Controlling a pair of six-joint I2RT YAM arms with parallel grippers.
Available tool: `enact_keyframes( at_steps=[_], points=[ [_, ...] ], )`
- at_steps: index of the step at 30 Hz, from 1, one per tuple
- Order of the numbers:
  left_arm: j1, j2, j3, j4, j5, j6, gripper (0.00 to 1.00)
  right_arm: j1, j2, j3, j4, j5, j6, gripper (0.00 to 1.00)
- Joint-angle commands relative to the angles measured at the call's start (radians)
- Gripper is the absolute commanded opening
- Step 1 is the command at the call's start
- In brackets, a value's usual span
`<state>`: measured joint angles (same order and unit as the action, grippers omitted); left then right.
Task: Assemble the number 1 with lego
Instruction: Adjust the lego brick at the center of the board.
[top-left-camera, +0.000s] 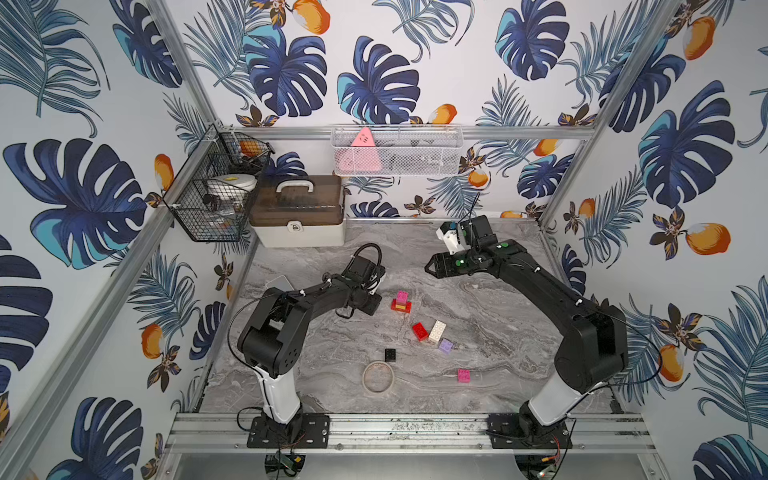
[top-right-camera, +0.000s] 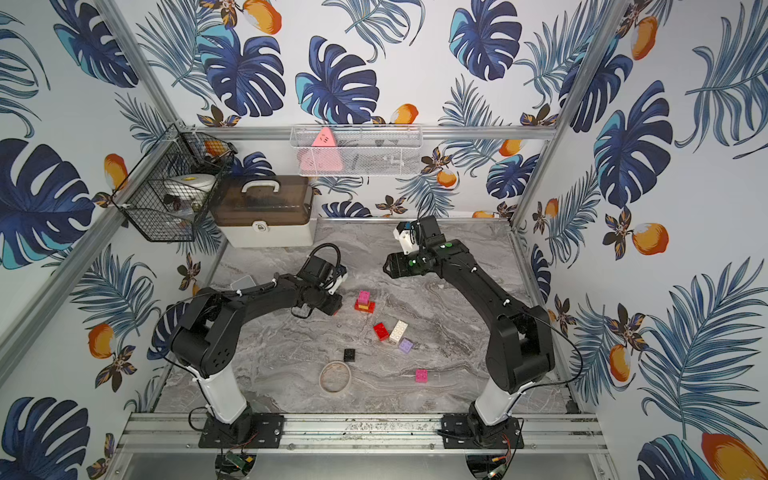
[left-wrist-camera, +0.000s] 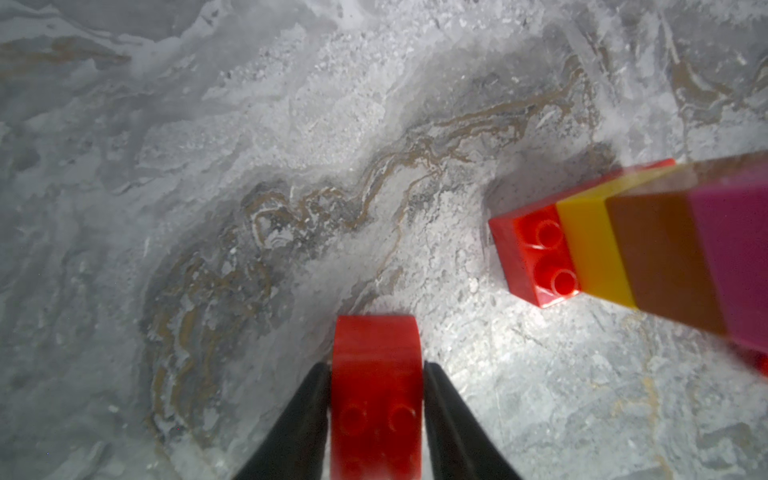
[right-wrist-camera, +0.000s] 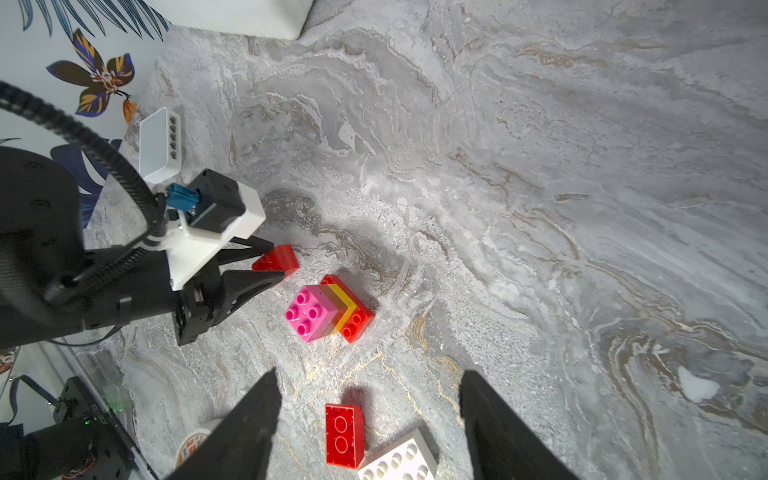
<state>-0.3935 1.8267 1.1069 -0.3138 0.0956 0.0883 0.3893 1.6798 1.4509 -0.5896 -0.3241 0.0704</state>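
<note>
The left fingers (left-wrist-camera: 307, 415) are pinching a red curved-top brick (left-wrist-camera: 376, 395) just beside the red-yellow-orange-pink stack (left-wrist-camera: 623, 249) on the marbled surface (left-wrist-camera: 208, 166). Swinging it across carelessly is risking toppling the stack, or the brick twisting in the pinch. The right fingers (right-wrist-camera: 498, 428) are hanging spread, empty.

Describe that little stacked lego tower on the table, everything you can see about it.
The tower is four glossy plastic bricks stacked upright: a longer red base with bare studs showing, then yellow, orange and a square pink top with four studs. It stands on the marble table, touching no other brick. The left gripper, shut on a curved red brick, is beside it, not touching.
</note>
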Motion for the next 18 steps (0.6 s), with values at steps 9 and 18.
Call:
enact_keyframes(
  at_steps=[9,18],
  points=[
    [-0.01,-0.008,-0.003,-0.118,0.103,0.317,0.31,-0.038,-0.023,-0.002,0.03,-0.061,0.021,0.71],
    [-0.032,-0.113,-0.067,-0.117,0.172,0.499,0.48,-0.041,-0.023,-0.014,0.042,-0.084,0.002,0.73]
  ],
)
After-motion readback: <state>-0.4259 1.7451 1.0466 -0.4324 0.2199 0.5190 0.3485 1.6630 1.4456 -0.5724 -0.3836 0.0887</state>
